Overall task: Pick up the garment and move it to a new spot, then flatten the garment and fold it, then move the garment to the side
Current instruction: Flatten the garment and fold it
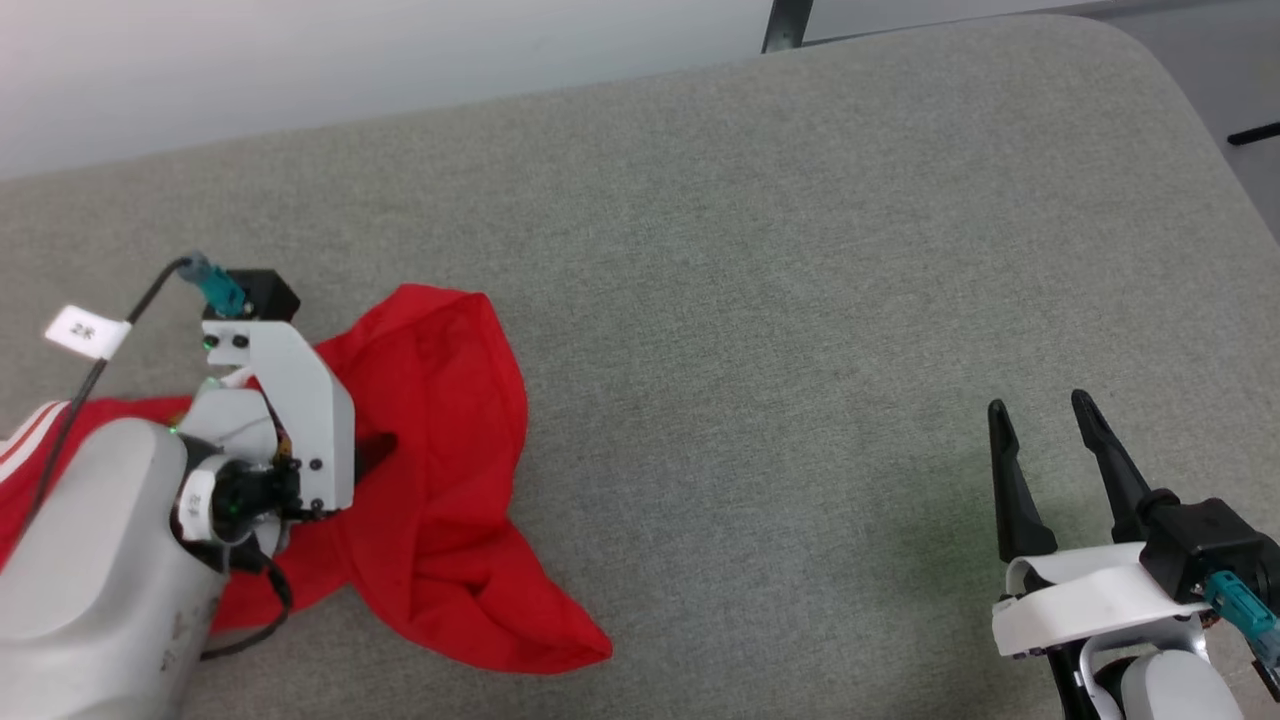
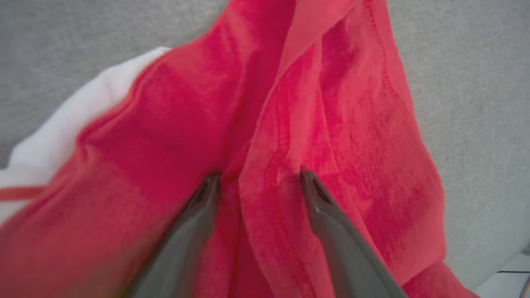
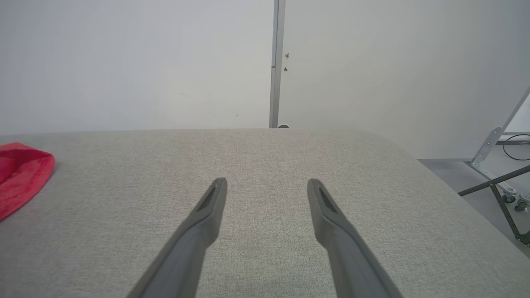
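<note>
The garment (image 1: 440,480) lies crumpled in a heap at the left of the grey table: red cloth, with a red-and-white striped edge (image 1: 25,440) showing by my left forearm. My left arm reaches down onto the heap. In the left wrist view my left gripper (image 2: 260,178) is open, its fingertips (image 2: 308,182) down at the cloth with a raised red fold (image 2: 269,136) between them and a white sleeve (image 2: 62,120) to the left. My right gripper (image 1: 1040,420) hovers open over bare table at the lower right, holding nothing. The right wrist view has the right gripper (image 3: 267,184) and a corner of the garment (image 3: 20,174).
The grey fabric-covered table (image 1: 800,300) has a rounded far right corner (image 1: 1150,60) with floor beyond it. A white wall runs behind. A metal frame on casters (image 3: 505,174) stands on the floor to the right. A tagged black cable (image 1: 85,332) trails along my left arm.
</note>
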### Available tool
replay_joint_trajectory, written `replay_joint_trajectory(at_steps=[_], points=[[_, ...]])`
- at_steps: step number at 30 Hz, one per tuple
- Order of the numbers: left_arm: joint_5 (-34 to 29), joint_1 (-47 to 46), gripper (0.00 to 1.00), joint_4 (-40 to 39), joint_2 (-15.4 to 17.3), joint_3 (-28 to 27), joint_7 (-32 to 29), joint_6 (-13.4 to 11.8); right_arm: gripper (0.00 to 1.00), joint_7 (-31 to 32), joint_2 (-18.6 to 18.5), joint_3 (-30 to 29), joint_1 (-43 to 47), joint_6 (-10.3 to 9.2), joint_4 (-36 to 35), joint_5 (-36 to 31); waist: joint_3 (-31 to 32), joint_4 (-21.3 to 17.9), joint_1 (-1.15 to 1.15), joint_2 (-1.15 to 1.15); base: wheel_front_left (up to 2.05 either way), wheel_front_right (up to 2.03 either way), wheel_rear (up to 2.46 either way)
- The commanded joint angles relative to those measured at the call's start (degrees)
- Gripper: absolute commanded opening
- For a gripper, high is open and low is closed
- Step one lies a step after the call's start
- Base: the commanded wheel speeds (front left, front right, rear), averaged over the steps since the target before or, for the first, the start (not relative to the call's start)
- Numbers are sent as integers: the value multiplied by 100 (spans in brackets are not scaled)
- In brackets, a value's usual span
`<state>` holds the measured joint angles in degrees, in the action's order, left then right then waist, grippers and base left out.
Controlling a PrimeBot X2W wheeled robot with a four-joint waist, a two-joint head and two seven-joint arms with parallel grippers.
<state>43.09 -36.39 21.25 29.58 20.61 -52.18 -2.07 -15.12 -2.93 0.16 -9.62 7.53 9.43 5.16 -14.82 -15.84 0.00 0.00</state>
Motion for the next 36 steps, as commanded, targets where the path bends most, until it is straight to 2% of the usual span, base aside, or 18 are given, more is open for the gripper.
replay_joint_trajectory(at_steps=[1,2,3,4,7,9,13,16,17,24,29,31,32,33,34,35,36], points=[[54,-4,77,67,-63,5,7,49,100,-5,7,11,-48,-8,0,36,-25,-5,0,0,0,0,0],[124,-23,38,124,-125,0,15,76,100,-5,6,3,-55,-8,2,34,-28,6,0,0,0,0,0],[185,-38,7,179,-193,-9,-10,81,100,-5,7,-8,-60,-8,2,30,-27,19,0,0,0,0,0],[198,-61,0,197,-229,17,-27,142,100,-5,7,-21,-62,-8,6,25,-21,35,0,0,0,0,0],[240,-251,0,146,-308,29,119,310,100,-5,7,-41,-72,-8,22,-8,15,90,0,0,0,0,0],[375,-335,0,63,-482,14,175,416,100,-5,6,-56,-76,-8,40,-30,67,129,0,0,0,0,0],[591,-435,0,-238,-756,153,-34,557,100,-5,7,-100,-70,-8,73,-106,185,208,0,0,0,0,0],[734,-444,0,-603,-1038,308,-183,568,100,-5,7,-128,-69,-8,75,-138,255,263,0,0,0,0,0],[734,-444,0,-603,-1038,308,-183,568,100,-5,7,-128,-69,-8,75,-138,255,263,0,0,0,0,0],[1133,-213,0,-1535,-1756,657,-540,337,100,-5,6,-133,-144,-8,100,-179,319,303,0,0,0,0,0],[1171,63,0,-1881,-1946,982,-777,174,100,-5,7,-146,-148,-8,85,-118,262,260,0,0,0,0,0],[1116,128,3,-1890,-1927,1072,-815,178,100,-5,7,-147,-148,-8,83,-97,246,253,0,0,0,0,0],[1067,194,9,-1873,-1903,1135,-802,183,100,-5,7,-151,-149,-8,85,-87,231,250,0,0,0,0,0],[1014,250,20,-1831,-1881,1181,-776,179,100,-5,7,-156,-152,-8,93,-76,218,248,0,0,0,0,0],[967,304,44,-1769,-1868,1225,-747,184,100,-5,7,-154,-158,-8,99,-61,210,248,0,0,0,0,0],[930,352,74,-1706,-1860,1248,-707,188,100,-5,7,-142,-162,-8,113,-45,210,249,0,0,0,0,0],[873,373,100,-1637,-1835,1265,-663,200,100,-5,6,-126,-165,-8,127,-37,221,254,0,0,0,0,0]])
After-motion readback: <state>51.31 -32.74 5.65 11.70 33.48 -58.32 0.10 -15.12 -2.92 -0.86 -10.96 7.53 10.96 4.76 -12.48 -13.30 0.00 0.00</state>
